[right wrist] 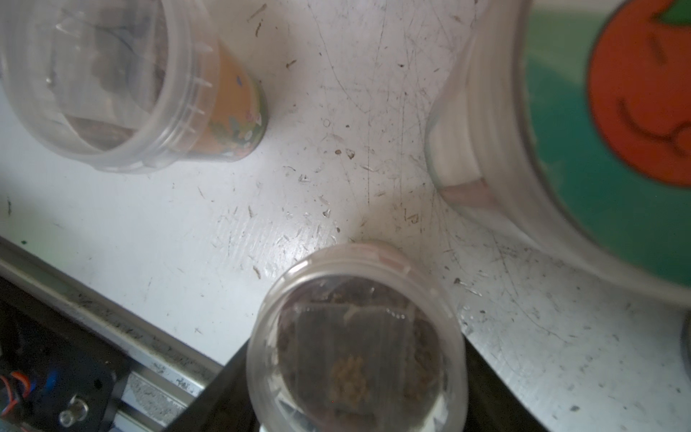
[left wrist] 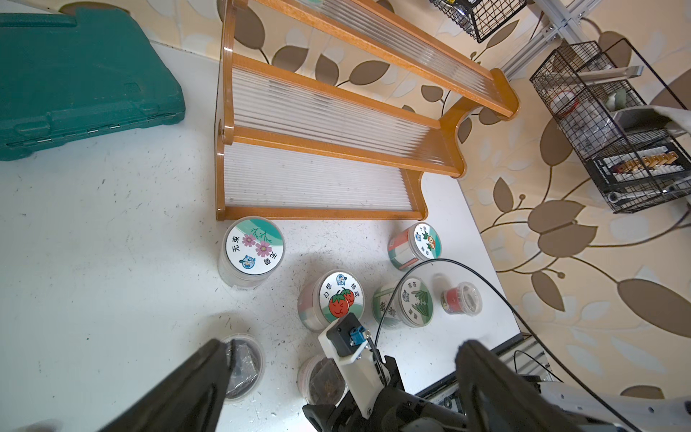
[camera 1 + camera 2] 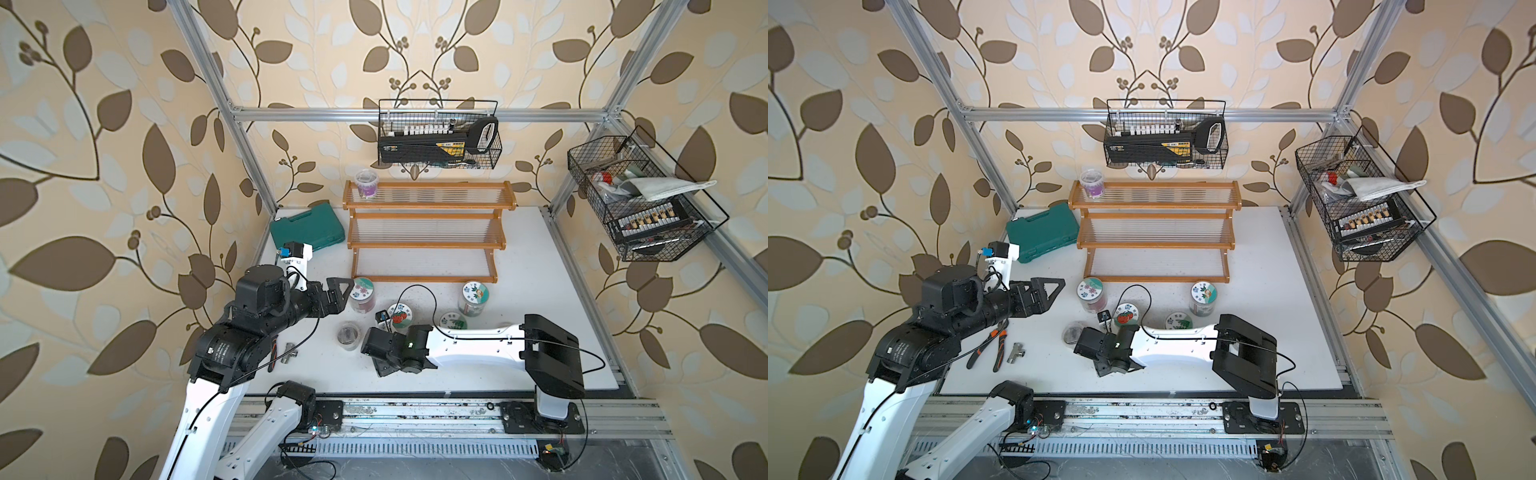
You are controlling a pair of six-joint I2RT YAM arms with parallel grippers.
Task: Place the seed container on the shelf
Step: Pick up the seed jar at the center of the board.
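A small clear seed container with brown seeds stands on the white table near its front edge. My right gripper points down over it, and a black finger presses against each side of it. In both top views the right wrist covers this container; the left wrist view shows it as the seed container under the right arm's camera. The shelf stands at the back with a purple-filled cup on its top tier. My left gripper hovers open at the left, holding nothing.
Another clear container stands just left of the right gripper. Labelled jars lie close by: flower, tomato, green, monkey. There is a green toolbox at the back left, pliers and wire baskets.
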